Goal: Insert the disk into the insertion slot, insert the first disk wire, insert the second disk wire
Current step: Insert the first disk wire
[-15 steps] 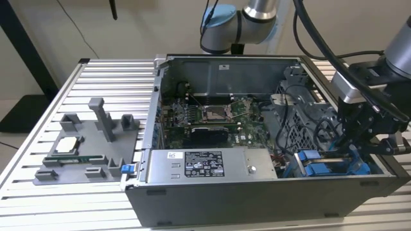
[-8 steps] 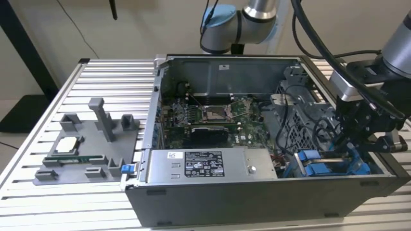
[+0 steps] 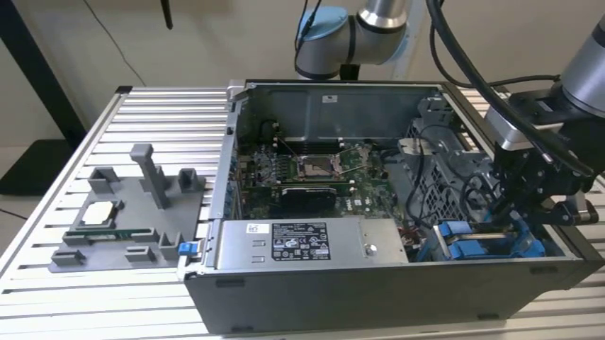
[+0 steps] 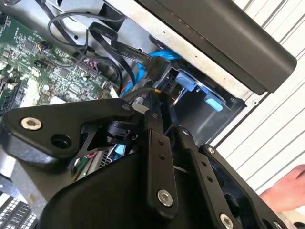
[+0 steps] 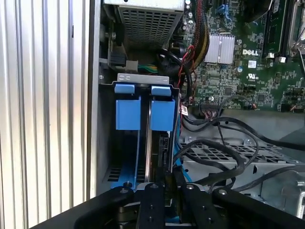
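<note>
The pincer (image 5: 167, 180) is held over the narrow insertion slot (image 5: 143, 78), close between case wall (image 5: 95, 119) and black cables (image 5: 214, 148); it is closed.

Soft even light, bright slatted table (image 3: 57, 297), shadowed case (image 3: 378, 301) interior

Black cables (image 5: 193, 123) tight beside insertion slot (image 5: 143, 78).

Exterior view looks steeply down into the open computer case (image 3: 378, 297); both wrist views sit close over its insertion slot (image 5: 143, 78) (image 4: 190, 83).
</note>
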`<state>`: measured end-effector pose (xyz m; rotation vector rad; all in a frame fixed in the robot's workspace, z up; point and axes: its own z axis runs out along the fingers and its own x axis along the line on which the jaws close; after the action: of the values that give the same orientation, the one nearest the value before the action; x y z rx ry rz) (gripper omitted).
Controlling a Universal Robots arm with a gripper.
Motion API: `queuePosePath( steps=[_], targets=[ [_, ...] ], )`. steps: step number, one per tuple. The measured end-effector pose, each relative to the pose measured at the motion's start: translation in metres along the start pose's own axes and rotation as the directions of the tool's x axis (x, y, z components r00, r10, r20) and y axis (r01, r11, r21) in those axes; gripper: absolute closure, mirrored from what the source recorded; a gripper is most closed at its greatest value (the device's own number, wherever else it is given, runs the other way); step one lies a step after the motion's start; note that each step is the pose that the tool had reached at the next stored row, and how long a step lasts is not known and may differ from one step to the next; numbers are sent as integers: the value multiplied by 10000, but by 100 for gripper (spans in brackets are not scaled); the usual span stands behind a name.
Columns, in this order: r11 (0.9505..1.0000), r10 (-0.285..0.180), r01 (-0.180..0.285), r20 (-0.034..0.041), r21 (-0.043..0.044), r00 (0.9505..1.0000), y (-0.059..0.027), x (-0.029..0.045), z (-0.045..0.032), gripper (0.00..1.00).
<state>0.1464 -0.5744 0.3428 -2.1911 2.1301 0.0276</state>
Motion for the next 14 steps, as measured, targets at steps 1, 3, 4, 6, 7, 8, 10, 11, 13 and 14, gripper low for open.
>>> queuePosePath(
  steps=[1,3,4,6,7,8,10,11,13,14],
  targets=[
    [10000,6,-6,-1,1,10000,0,0,3,100],
    [10000,22,-22,-1,2,10000,0,1,8,100],
    [10000,31,-31,-1,2,10000,0,1,10,100],
    [10000,49,-49,-3,4,10000,0,1,14,100],
    [10000,59,-59,-3,5,10000,0,1,17,100],
    [10000,71,-71,-3,6,10000,0,1,19,100],
    [9999,100,-100,-5,7,9999,0,2,23,100],
    [9999,119,-119,-6,9,9999,0,2,24,100],
    [9998,182,-182,-9,14,9998,1,2,25,100],
    [9997,234,-234,-11,17,9997,1,2,26,100]
  ],
)
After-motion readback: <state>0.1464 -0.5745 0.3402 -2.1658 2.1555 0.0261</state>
